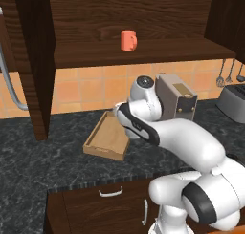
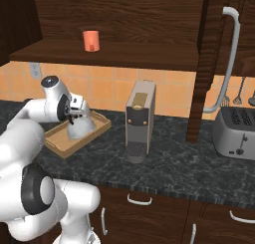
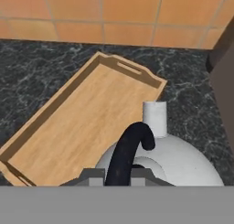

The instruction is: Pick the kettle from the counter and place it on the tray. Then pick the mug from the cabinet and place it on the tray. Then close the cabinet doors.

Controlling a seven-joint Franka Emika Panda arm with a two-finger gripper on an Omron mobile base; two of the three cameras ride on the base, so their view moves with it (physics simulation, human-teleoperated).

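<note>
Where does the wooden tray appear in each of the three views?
Left base view: tray at centre left on the counter, partly behind the arm.
Right base view: tray at left, under the kettle.
Hand view: tray across the left and centre.
Shared landmark: the orange tiled wall.

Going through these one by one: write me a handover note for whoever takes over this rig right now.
Hand: shut on the kettle by its black handle, over the right side of the tray. Whether the kettle rests on the tray yet, I cannot tell.
Mug: on the shelf of the cabinet.
Cabinet doors: open.
Done: kettle picked off the counter.
Left: set the kettle down and release, move the mug to the tray, close the doors.
</note>
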